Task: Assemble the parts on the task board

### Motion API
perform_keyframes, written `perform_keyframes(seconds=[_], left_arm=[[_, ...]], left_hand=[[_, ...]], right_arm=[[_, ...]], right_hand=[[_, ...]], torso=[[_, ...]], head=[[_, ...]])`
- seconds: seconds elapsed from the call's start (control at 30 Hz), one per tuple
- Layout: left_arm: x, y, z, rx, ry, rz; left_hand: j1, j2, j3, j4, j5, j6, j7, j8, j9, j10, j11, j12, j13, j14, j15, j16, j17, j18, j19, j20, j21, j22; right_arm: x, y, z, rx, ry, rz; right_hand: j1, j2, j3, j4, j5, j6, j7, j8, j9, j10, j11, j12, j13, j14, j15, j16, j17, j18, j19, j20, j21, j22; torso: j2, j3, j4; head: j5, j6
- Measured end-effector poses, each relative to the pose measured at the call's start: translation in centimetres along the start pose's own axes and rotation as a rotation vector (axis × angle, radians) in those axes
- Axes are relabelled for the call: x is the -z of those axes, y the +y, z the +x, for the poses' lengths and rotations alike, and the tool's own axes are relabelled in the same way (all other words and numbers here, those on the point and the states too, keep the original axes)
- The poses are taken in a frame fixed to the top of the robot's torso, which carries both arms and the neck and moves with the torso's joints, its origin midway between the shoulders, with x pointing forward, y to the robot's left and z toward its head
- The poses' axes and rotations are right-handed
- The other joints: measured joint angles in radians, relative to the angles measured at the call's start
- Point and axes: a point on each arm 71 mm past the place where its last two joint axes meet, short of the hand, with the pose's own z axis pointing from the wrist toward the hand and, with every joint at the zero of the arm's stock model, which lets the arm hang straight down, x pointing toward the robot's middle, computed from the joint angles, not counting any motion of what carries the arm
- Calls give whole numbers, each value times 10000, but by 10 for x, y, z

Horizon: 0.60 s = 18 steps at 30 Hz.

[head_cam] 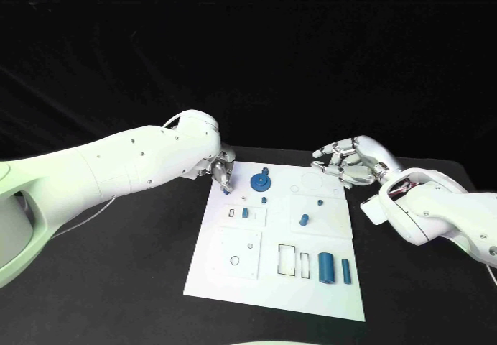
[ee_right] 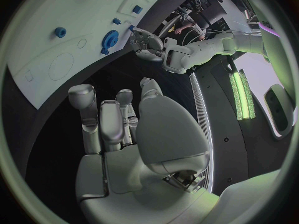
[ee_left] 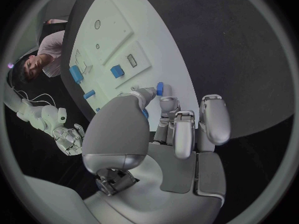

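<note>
Blue part: small blue plastic piece [ee_left: 159, 88], pinched at fingertips of silver left hand [head_cam: 220, 172], over near-corner edge of white flat task board [head_cam: 238, 280].
Left hand: grasping that piece between thumb and a finger, other fingers loosely curled.
Right hand: silver right hand [head_cam: 347, 161], released, fingers apart, just off board's far corner.
Risk: likely slip from shallow fingertip pinch; possible tilt and jam at a recess; could nudge blue gear-shaped part [head_cam: 261, 180] just beside left hand.
Count: two hands; one board; roughly seven blue parts on it; one held.

Harsh glare, perhaps overexposed board [head_cam: 271, 280]
</note>
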Motion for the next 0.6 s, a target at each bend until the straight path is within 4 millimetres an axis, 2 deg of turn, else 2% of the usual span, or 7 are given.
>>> perform_keyframes(seconds=[0.1,0.17,0.3,0.57,0.6], left_arm=[[0,0,0,2,4,2],[0,0,0,8,6,11],[1,3,1,117,28,53],[5,17,5,1047,-46,331],[7,19,6,1309,-96,411]], left_hand=[[267,255,252,-202,-28,-4,2,-54,85,-1,1,-74,-12,0,0,0,-1,0,0,0,0,0],[463,333,483,-371,-52,-40,40,-31,173,-3,4,-74,-14,0,0,0,-1,0,0,0,0,0],[639,427,655,-299,-54,-93,90,157,174,65,-21,-74,23,0,0,26,-1,1,37,-37,66,0],[796,217,1017,58,-92,-91,87,170,175,371,-80,-72,206,0,0,155,-2,0,91,-90,270,0],[729,151,1060,100,-92,-92,87,350,175,425,-87,-34,237,0,0,155,-2,0,111,-110,270,0]], right_arm=[[0,0,0,0,0,1],[0,0,0,-1,1,1],[0,0,0,-1,2,3],[1,-1,-1,7,-12,20],[1,-1,-1,9,-17,26]], right_hand=[[0,0,0,0,0,0,0,0,0,0,0,0,0,0,0,0,0,0,0,0,0,0],[0,0,0,0,0,0,0,0,0,0,0,0,0,0,0,0,-1,0,0,0,0,-1],[0,0,0,0,0,0,0,0,0,0,0,0,0,0,0,0,-1,1,0,0,0,-1],[0,0,0,0,0,0,0,0,1,0,0,0,0,0,0,0,-1,0,0,0,0,-2],[-1,1,0,0,0,1,-1,0,5,0,0,0,0,0,0,0,-1,0,0,0,0,-2]], torso=[[0,0,1],[0,0,0],[0,-1,0],[-12,12,12],[-13,12,13]], head=[[-5,-9],[-6,-17],[-6,-23],[-2,-17],[-3,-17]])
